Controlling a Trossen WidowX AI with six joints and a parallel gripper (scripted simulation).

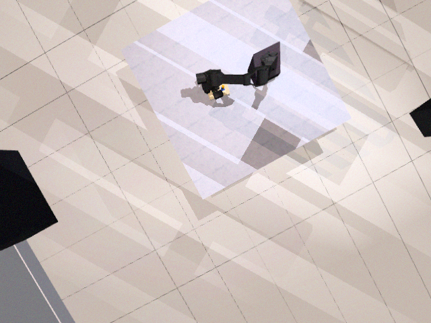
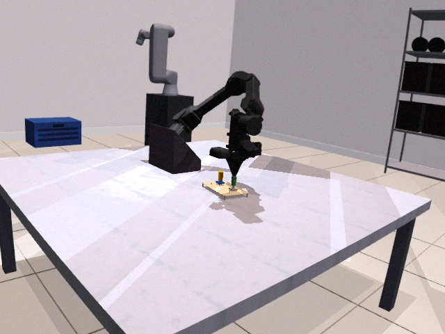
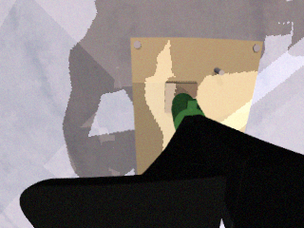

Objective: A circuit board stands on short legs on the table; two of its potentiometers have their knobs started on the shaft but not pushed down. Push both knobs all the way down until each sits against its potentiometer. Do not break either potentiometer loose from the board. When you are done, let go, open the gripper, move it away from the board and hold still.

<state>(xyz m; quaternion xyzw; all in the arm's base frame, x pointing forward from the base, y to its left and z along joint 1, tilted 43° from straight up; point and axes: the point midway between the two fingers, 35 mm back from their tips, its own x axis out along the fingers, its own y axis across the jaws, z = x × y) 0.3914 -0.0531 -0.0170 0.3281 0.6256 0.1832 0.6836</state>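
Note:
The tan circuit board stands on short legs on the table. A green knob stands upright over a grey-brown potentiometer, with a gap between them in the exterior view. A yellow-orange knob stands upright on the blue potentiometer; whether it sits fully against it is too small to tell. My gripper is shut on the green knob, its tips at the top of the knob. The tips hide part of the knob in the wrist view.
A small dark post stands on the board beside the grey-brown potentiometer. The arm's dark base stands on the table behind the board. The yellow-orange knob is close beside the gripper, towards the base.

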